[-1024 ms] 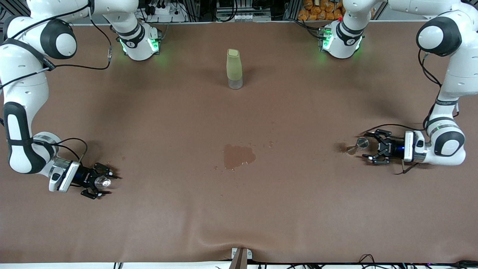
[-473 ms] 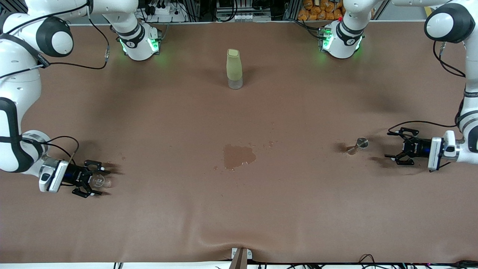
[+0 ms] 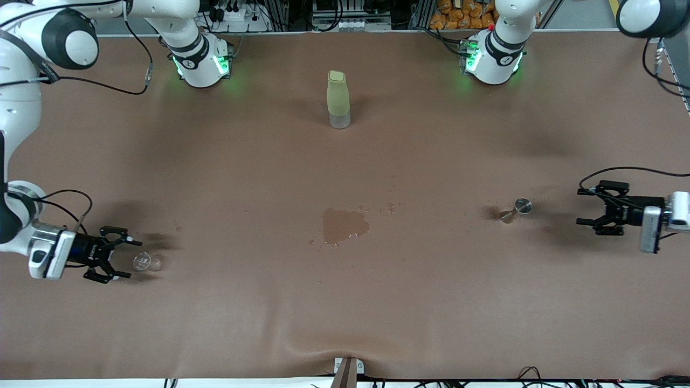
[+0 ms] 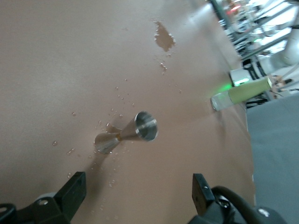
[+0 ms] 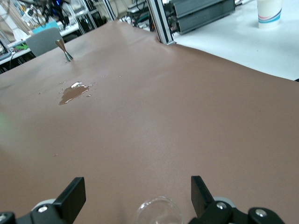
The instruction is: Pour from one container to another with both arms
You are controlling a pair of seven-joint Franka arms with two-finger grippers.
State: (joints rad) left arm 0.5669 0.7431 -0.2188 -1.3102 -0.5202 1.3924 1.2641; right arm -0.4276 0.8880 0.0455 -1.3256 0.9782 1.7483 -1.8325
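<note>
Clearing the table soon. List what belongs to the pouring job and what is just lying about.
Job:
- clear cup, on the table in front of the open right gripper
- metal jigger, standing free, apart from the open left gripper

Lying about:
- green bottle, upright near the arms' bases
- wet patch, mid-table

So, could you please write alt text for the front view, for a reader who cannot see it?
Two white robot arms at a brown table, both grippers open and empty: the right gripper beside a tiny clear cup, the left gripper apart from a small metal jigger. A wet patch lies mid-table, nearer the camera than a pale-green bottle.
</note>
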